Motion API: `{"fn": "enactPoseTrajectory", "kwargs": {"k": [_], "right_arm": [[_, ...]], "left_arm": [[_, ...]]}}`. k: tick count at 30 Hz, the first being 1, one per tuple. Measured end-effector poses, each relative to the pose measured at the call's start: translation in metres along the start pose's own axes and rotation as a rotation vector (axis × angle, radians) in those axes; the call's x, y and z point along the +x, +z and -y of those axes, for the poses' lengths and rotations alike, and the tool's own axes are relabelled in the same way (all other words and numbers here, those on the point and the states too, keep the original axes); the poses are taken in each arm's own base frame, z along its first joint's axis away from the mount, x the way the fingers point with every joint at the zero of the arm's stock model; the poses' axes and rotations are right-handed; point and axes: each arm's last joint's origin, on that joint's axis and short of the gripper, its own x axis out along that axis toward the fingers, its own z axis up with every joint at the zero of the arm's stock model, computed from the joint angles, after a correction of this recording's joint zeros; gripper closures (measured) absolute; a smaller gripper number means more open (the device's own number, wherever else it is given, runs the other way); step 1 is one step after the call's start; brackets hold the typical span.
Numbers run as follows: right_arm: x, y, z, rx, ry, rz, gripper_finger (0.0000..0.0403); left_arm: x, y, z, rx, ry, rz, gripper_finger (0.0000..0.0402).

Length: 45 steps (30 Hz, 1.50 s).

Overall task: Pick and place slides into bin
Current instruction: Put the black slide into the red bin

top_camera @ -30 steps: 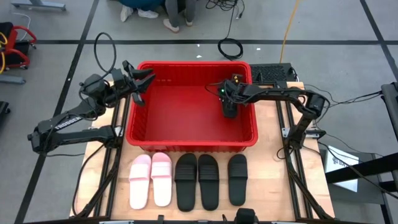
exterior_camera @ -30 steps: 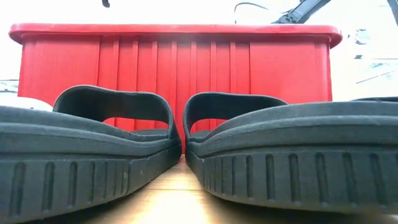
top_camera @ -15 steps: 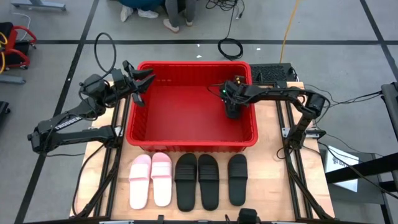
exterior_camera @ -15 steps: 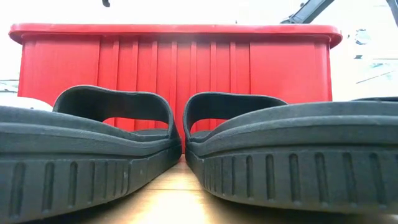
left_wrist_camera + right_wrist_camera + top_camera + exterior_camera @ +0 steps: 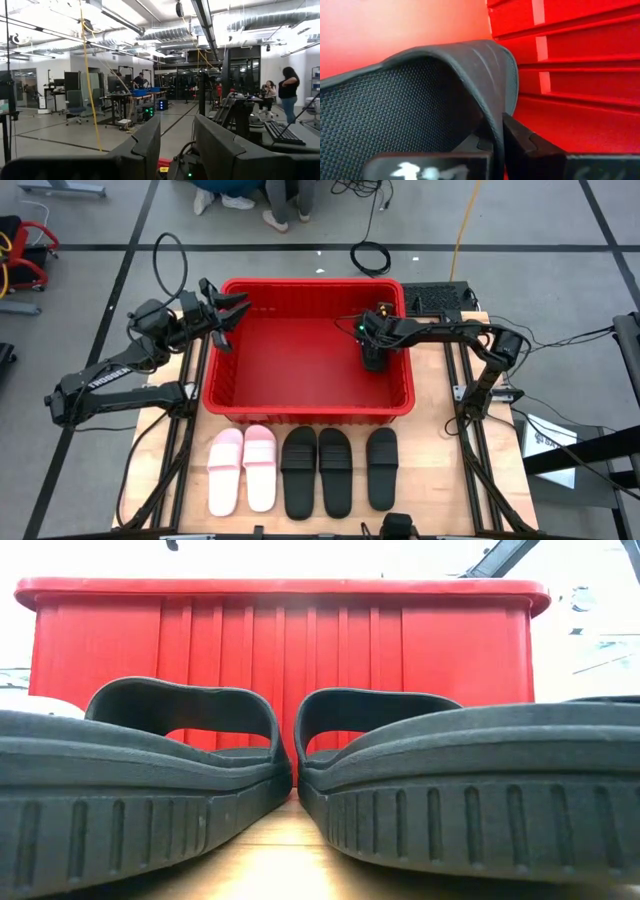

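The left end effector [image 5: 228, 315] hovers over the left rim of the bin [image 5: 232, 408], a large rectangular bright red plastic crate with ribbed, slotted walls that stands on the far half of the pale wooden counter [image 5: 425, 470]. Its two dark fingers [image 5: 145, 145] stand apart with nothing between them; it is released and touches no slide.

To the right, inside the bin near its right wall, the right end effector [image 5: 372, 358] points down toward the red floor. It is clenched on a black open-toe slide sandal with a wide strap [image 5: 420, 100]: in the right wrist view the strap's edge runs down between the dark fingers [image 5: 530, 145], with the crate's ribbed wall just behind. From above, that slide is mostly hidden under the end effector and shows only as a dark shape.

On the near half of the counter, in front of the bin, five more slides lie in a row, soles down and side by side. From the left: two light pink slides [image 5: 242, 468], touching each other; then a pair of black slides [image 5: 317, 471], also touching; then a single black slide [image 5: 381, 468], set slightly apart from the pair. The low view looks across the two black slides [image 5: 180, 770] of the pair at the bin's front wall.

The count is six slides: four black and two pink, one of the black ones held in the bin, and one bin.
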Motion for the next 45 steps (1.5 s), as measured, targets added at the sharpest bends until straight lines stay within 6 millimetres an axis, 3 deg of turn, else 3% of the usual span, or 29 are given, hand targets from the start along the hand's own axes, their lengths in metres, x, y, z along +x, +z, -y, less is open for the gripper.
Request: {"fn": "enactPoseTrajectory", "kwargs": {"k": [11, 22, 28, 45], "right_arm": [[0.002, -0.003, 0.003, -0.067, 0.003, -0.015, 0.0377], [0.001, -0.001, 0.002, -0.031, -0.027, -0.020, 0.0280], [-0.001, -0.001, -0.001, 0.008, -0.019, -0.023, 0.0248], [-0.011, -0.006, 0.000, -0.003, 0.023, -0.038, 0.0240]], "left_arm": [[0.000, 0.001, 0.000, 0.003, 0.000, 0.015, 0.0275], [0.000, 0.001, 0.000, 0.001, 0.000, 0.007, 0.0275], [0.000, 0.000, 0.000, -0.008, 0.000, 0.002, 0.0275], [0.000, 0.000, 0.001, -0.022, -0.031, -0.002, 0.0275]]}}
